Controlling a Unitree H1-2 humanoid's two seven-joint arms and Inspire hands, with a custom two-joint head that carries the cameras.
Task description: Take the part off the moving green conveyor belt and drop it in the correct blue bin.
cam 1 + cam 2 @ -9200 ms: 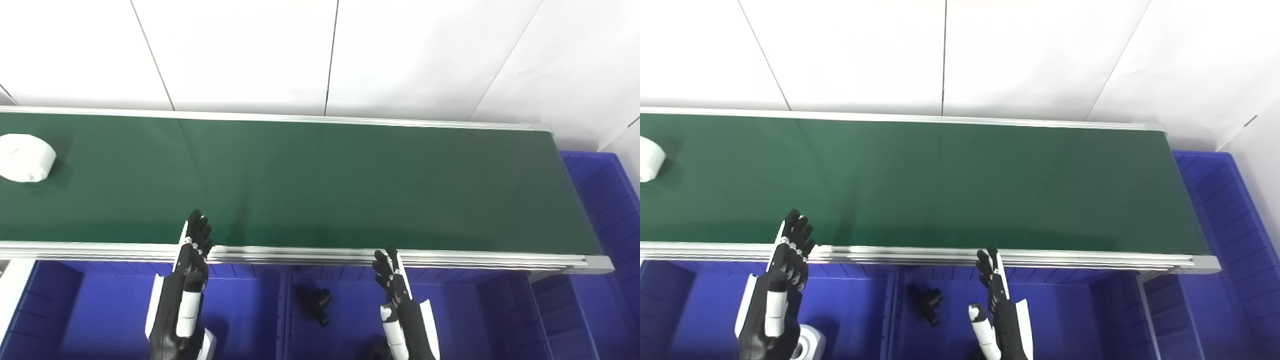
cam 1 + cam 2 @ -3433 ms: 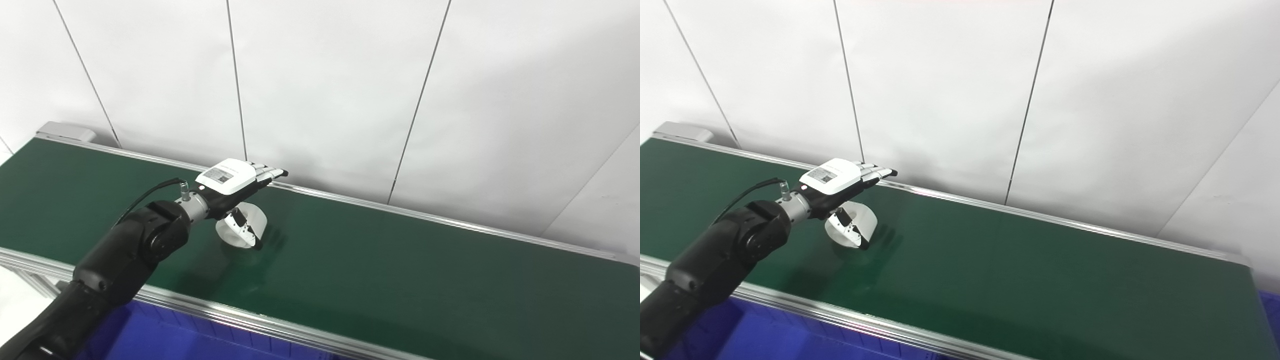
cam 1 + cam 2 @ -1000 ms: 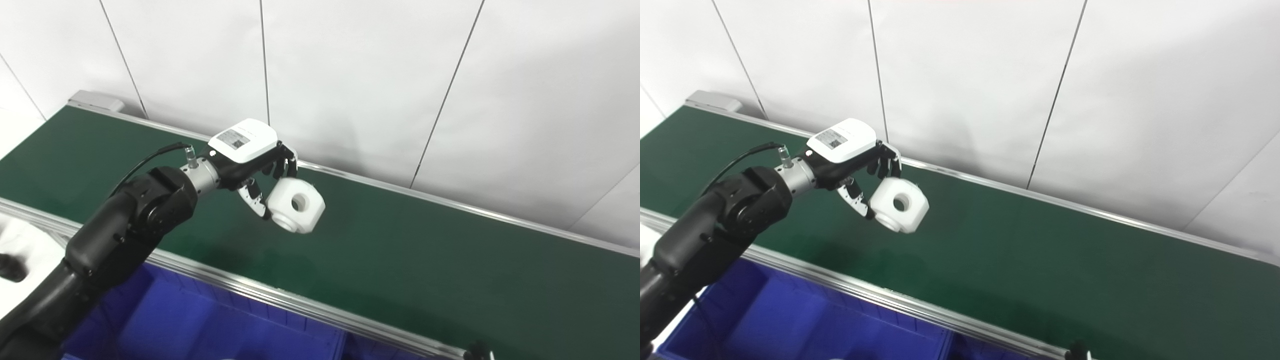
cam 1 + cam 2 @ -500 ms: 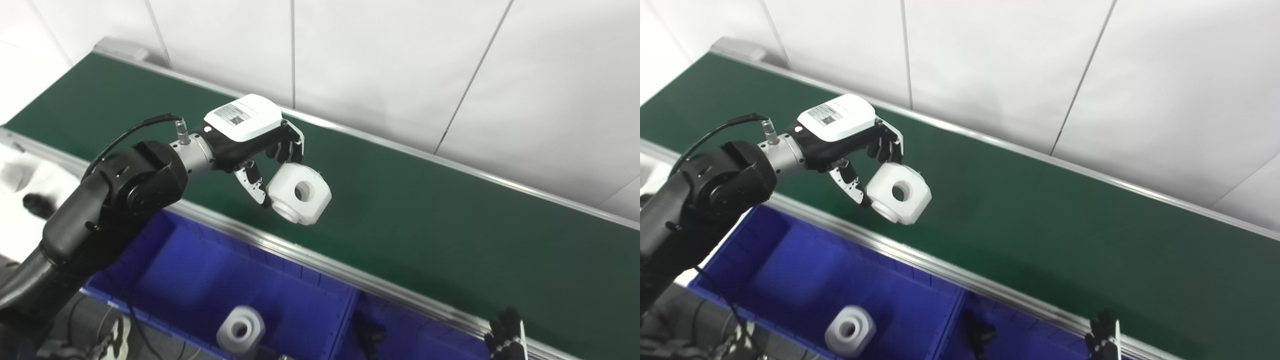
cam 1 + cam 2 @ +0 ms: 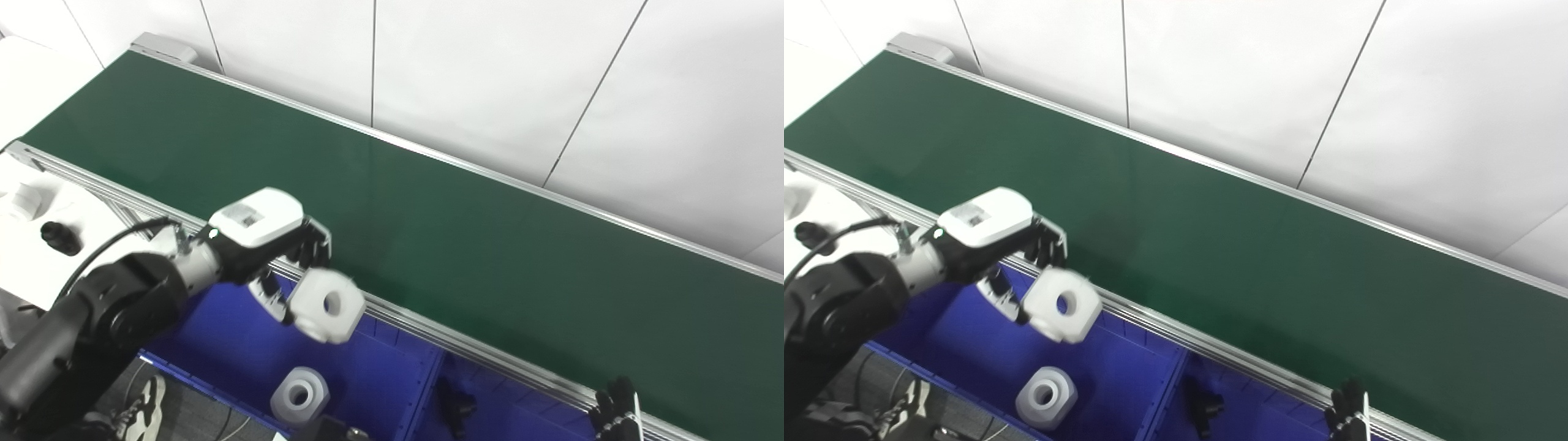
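left hand [image 5: 269, 245]: black fingers, white labelled back plate | silver wrist collar, black cable | glossy black forearm [image 5: 92, 324]

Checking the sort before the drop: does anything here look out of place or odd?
Nothing stands out. The left hand holds a white part above the left bin, where a matching white part already lies. A black part sits in the next bin. The belt is bare.

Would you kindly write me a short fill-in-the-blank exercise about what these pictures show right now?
1. The left hand holds a ____ part with a round hole.
2. That part hangs above a ____ bin.
3. A similar part lies inside that ____.
4. The conveyor belt is ____ in colour.

Missing words: white; blue; bin; green
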